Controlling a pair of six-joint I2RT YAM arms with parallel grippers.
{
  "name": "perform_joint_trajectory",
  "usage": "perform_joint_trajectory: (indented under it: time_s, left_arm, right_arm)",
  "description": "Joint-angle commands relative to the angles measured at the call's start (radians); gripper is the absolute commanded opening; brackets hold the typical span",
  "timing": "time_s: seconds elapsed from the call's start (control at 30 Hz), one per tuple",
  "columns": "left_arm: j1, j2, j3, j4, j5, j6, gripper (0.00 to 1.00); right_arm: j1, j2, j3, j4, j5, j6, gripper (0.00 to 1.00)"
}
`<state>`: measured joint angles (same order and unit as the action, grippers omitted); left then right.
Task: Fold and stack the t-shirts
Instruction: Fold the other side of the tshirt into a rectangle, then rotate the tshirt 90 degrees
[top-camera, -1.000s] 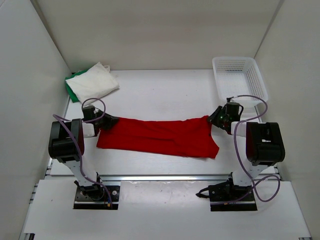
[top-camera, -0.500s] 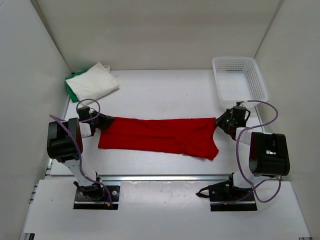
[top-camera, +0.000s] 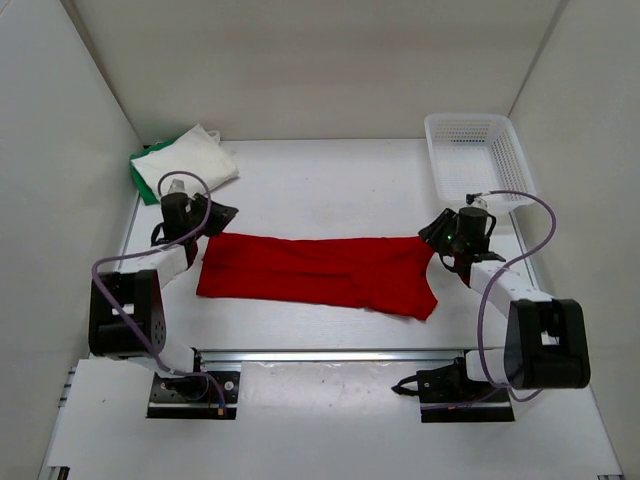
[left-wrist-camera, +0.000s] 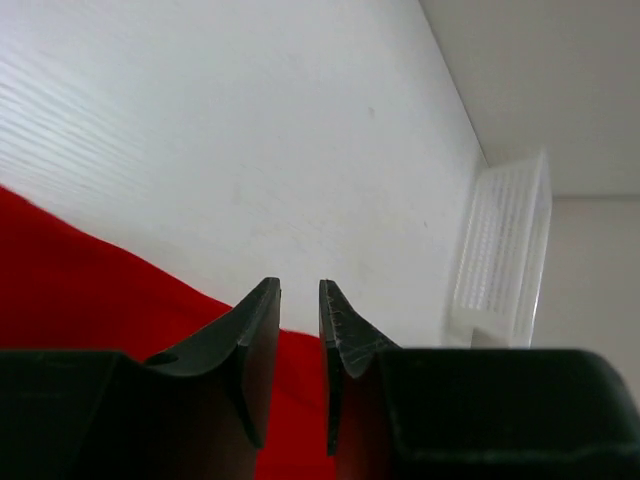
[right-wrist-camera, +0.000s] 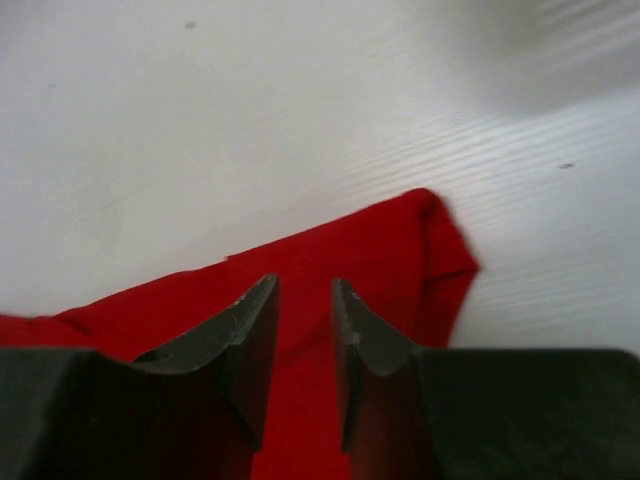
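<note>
Overhead, the red t-shirt (top-camera: 315, 272) lies flat in a long band across the middle of the table (top-camera: 320, 180). The white t-shirt (top-camera: 188, 163) sits folded on the green t-shirt (top-camera: 139, 176) at ten o'clock and the basket (top-camera: 478, 152) at two o'clock, with the left gripper (top-camera: 218, 214) just off the red one's nine o'clock end and the right gripper (top-camera: 436, 232) at its three o'clock end. From the left wrist, the jaws stand slightly apart, gripping nothing, with red cloth beneath them toward seven o'clock. From the right wrist, the jaws are likewise parted and empty above the shirt's corner.

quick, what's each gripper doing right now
left gripper: open a little, holding nothing, above the red shirt
right gripper: open, holding nothing, above the same shirt
</note>
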<state>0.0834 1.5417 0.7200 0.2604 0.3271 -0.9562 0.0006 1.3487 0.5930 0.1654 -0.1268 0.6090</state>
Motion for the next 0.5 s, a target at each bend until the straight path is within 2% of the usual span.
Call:
perform_joint_trajectory:
  time_s: [0.0,0.07,0.1,0.17,0.27,0.47]
  left_arm:
    - [-0.070,-0.100,-0.008,-0.058,-0.059,0.089,0.33]
    - [-0.102,-0.120,-0.069,-0.046,-0.040,0.062,0.33]
    - [-0.097,-0.124,-0.120,-0.032,-0.016,0.039,0.33]
    - [-0.055,-0.127,-0.191,0.014,0.009,0.010,0.33]
    - [0.010,-0.114,-0.266,0.039,0.021,-0.012,0.32]
    - [0.058,-0.023,-0.281,0.076,0.020,-0.039,0.31]
  right_arm:
    - [0.065,-0.088,0.015,-0.018,0.050,-0.011,0.25]
    - [0.129,-0.108,-0.010,-0.029,0.049,-0.014,0.16]
    - [0.147,-0.126,-0.047,-0.021,0.044,-0.011,0.09]
    - [0.217,-0.143,-0.100,-0.029,0.033,-0.002,0.01]
    - [0.262,-0.178,-0.162,-0.036,0.006,0.017,0.00]
    - [0.294,-0.169,-0.252,-0.044,-0.017,0.037,0.00]
